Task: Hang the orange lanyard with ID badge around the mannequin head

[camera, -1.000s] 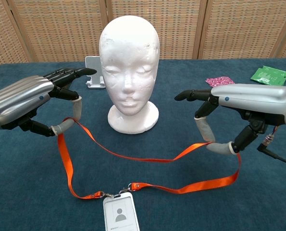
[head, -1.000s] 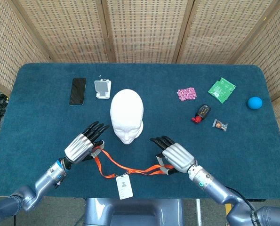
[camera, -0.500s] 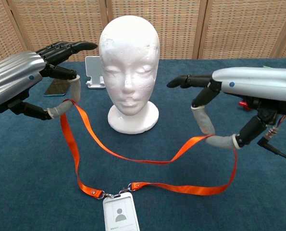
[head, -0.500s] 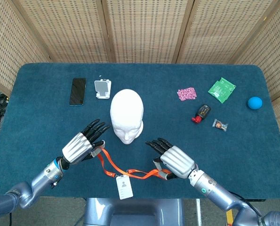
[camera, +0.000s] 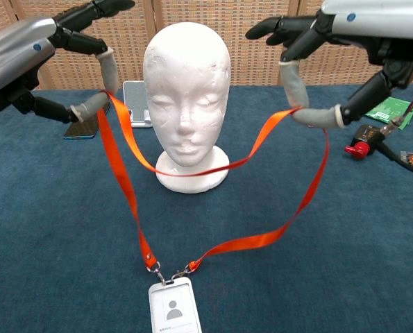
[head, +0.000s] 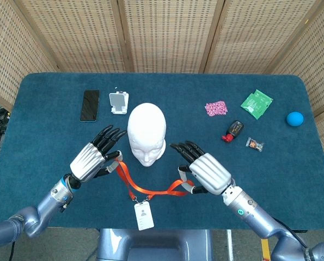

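Observation:
The white mannequin head (head: 146,130) (camera: 186,104) stands upright at the table's middle, facing me. The orange lanyard (head: 151,191) (camera: 248,242) is spread open in front of it. Its rear strand sags across the head's base. The front strands run down to the ID badge (head: 142,216) (camera: 173,311), which lies near the table's front edge. My left hand (head: 93,157) (camera: 32,59) holds the strap hooked between thumb and finger, raised left of the head. My right hand (head: 205,171) (camera: 345,28) holds the other side the same way, raised right of the head.
A black phone (head: 89,105) and a white stand (head: 118,102) lie behind the head on the left. On the right are a pink packet (head: 216,109), a green packet (head: 256,103), a red-black gadget (head: 235,130), a small wrapper (head: 254,144) and a blue ball (head: 295,118).
Both hands have risen from near the table to about the level of the head's crown, lifting the loop. The strands now hang steeply to the badge, which has stayed put.

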